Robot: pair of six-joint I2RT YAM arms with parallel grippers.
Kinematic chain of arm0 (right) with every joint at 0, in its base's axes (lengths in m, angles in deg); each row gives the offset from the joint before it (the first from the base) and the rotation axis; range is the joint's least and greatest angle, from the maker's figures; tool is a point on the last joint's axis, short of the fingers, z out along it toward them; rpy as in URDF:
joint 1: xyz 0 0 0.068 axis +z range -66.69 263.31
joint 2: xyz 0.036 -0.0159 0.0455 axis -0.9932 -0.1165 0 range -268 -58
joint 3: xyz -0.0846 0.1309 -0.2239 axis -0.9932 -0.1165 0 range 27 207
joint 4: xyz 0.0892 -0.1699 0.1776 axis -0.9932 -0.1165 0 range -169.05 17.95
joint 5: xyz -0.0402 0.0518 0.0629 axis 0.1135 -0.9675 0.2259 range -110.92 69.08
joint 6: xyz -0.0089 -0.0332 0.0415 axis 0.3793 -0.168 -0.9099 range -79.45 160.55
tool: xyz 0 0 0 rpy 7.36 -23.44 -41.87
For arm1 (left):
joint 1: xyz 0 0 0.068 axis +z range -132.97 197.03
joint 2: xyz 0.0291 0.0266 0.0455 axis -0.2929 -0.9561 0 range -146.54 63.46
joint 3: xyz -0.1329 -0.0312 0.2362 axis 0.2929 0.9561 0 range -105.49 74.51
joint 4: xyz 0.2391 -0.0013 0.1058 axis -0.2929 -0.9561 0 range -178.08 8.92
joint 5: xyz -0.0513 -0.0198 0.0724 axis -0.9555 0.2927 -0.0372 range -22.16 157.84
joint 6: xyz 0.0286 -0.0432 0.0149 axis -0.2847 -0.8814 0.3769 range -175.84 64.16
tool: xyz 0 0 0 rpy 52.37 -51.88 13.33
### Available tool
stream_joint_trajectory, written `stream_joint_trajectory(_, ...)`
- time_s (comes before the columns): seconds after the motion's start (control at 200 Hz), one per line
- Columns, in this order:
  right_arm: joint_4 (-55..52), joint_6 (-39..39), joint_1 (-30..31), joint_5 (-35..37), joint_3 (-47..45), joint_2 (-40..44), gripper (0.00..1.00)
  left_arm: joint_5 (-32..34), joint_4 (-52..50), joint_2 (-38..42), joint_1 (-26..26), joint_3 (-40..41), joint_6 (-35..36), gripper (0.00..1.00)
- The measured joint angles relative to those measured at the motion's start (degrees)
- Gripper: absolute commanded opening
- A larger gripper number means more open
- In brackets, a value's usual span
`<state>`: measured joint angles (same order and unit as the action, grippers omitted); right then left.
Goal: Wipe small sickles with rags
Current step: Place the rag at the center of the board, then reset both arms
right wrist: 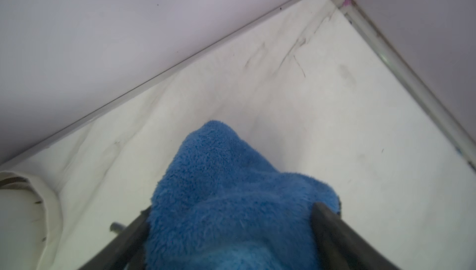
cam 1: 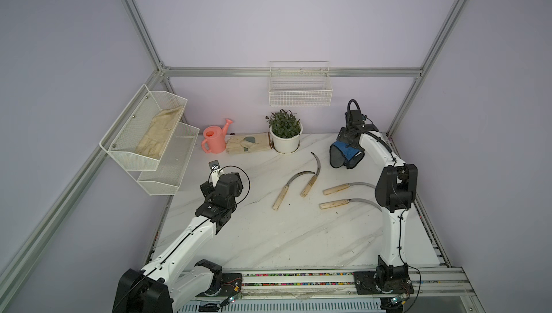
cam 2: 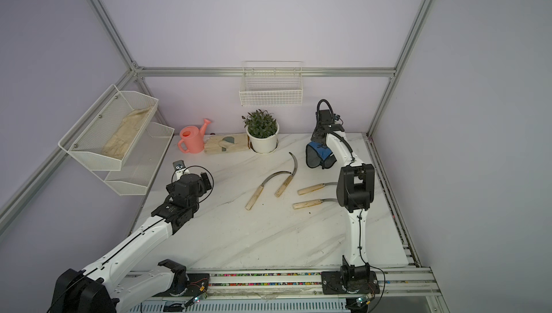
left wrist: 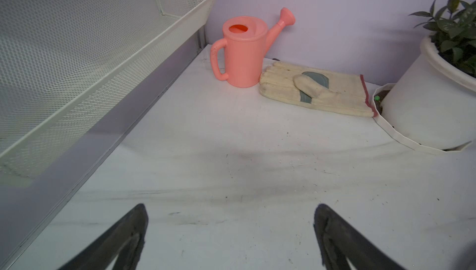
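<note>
Plainly, the rag is in hand and the wiping itself is not yet begun. The blue microfibre mitt (right wrist: 231,178) sits bunched between the fingers (right wrist: 325,219) of the right gripper (right wrist: 231,209). They stand wide apart, one against each side of the cloth. It looks like a hold on a bulky thing rather than an empty spread, though I cannot tell how firm it is. In both top views the mitt (cam 1: 346,154) hangs below those fingers, its dark mesh mouth facing the camera.

The four small sickles (cam 1: 310,185) lie flat on the marble table (cam 1: 268,236), and neither gripper touches any of them. One curved blade tip comes near the mitt but is apart from it. Two pale handles lie nearer the table's front than the right fingers, their blades running out of sight behind that arm.

The left gripper (left wrist: 230,206) is spread fully with nothing between its fingers, and the sickles are well apart from it, off to one side. Ahead of its fingertips stand only a pink watering can (left wrist: 242,52), a beige work glove (left wrist: 316,88) and a potted plant (left wrist: 432,96).

As I judge it, the next move calls for the mitt to be brought down onto a blade. The left fingers probably need to turn toward a wooden handle and pin or lift it, keeping clear of the edge.
</note>
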<state>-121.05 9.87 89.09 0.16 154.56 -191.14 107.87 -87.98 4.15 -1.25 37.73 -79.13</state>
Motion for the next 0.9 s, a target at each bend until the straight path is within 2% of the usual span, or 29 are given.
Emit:
stream_joint_trajectory(0.035, 3.0, 0.2, -0.3, 0.5, -1.7, -0.3, 0.97, 0.3, 0.9, 0.0, 0.6, 0.4, 0.2, 1.00)
stream_joint_trajectory(0.07, 8.0, 1.9, -0.9, -0.7, -9.4, 2.4, 0.97, 0.5, 1.8, -0.2, 1.2, 0.7, 0.1, 1.00)
stream_joint_trajectory(0.105, 9.2, 2.3, -1.8, -3.3, -16.1, 5.2, 0.93, 0.4, 2.3, -0.6, 1.8, 0.8, -0.2, 1.00)
stream_joint_trajectory(0.14, 6.6, 2.4, -2.4, -5.3, -17.4, 5.6, 0.90, 0.2, 3.0, -1.2, 2.6, 0.8, -0.4, 1.00)
stream_joint_trajectory(0.19, 3.7, 2.6, -2.8, -5.9, -13.8, 3.8, 0.90, -0.4, 3.8, -2.3, 3.8, 0.8, -0.9, 1.00)
stream_joint_trajectory(0.24, 6.5, 3.9, -2.9, -5.4, -13.4, 3.6, 0.96, -0.7, 4.5, -3.4, 4.8, 0.8, -1.2, 1.00)
stream_joint_trajectory(0.31, 15.8, 6.9, -2.4, -6.5, -23.4, 9.8, 0.97, -0.9, 5.6, -4.8, 5.6, 0.8, -1.4, 1.00)
stream_joint_trajectory(0.335, 15.4, 7.2, -2.4, -7.6, -25.2, 11.6, 0.92, -0.9, 6.4, -5.3, 5.8, 0.9, -1.6, 1.00)
stream_joint_trajectory(0.375, 10.7, 7.0, -2.1, -8.2, -21.9, 11.5, 0.85, -1.0, 7.3, -6.1, 6.2, 1.1, -1.9, 1.00)
stream_joint_trajectory(0.4, 6.6, 6.7, -1.9, -8.0, -16.5, 9.6, 0.85, -1.1, 7.7, -6.6, 6.5, 1.1, -2.3, 1.00)
stream_joint_trajectory(0.445, 6.6, 6.8, -1.4, -6.6, -10.4, 7.2, 0.88, -1.4, 8.5, -7.5, 7.1, 1.1, -2.8, 1.00)
stream_joint_trajectory(0.48, 11.5, 7.7, -0.9, -6.1, -12.6, 8.5, 0.97, -1.6, 9.4, -8.4, 7.5, 1.1, -2.9, 1.00)
stream_joint_trajectory(0.535, 18.4, 9.2, -0.5, -6.6, -23.8, 15.3, 0.97, -1.9, 10.4, -9.5, 8.0, 1.1, -2.9, 1.00)
stream_joint_trajectory(0.58, 17.3, 9.1, -0.7, -7.4, -29.0, 19.6, 0.96, -2.2, 11.7, -10.4, 8.3, 1.2, -2.8, 1.00)
stream_joint_trajectory(0.66, 12.2, 8.6, -1.3, -8.0, -24.1, 19.7, 0.95, -2.5, 13.9, -12.0, 9.0, 1.7, -2.8, 1.00)
stream_joint_trajectory(0.745, 14.5, 8.6, -2.7, -7.5, -22.6, 19.8, 0.96, -3.7, 16.7, -13.7, 10.6, 2.6, -2.9, 1.00)
stream_joint_trajectory(0.865, 21.1, 8.4, -3.9, -2.4, -36.4, 27.5, 0.97, -5.3, 20.1, -15.1, 13.1, 3.7, -2.0, 1.00)
stream_joint_trajectory(0.9, 23.7, 8.0, -4.1, -0.7, -41.4, 30.1, 0.94, -5.5, 20.9, -15.5, 13.6, 3.7, -1.0, 1.00)
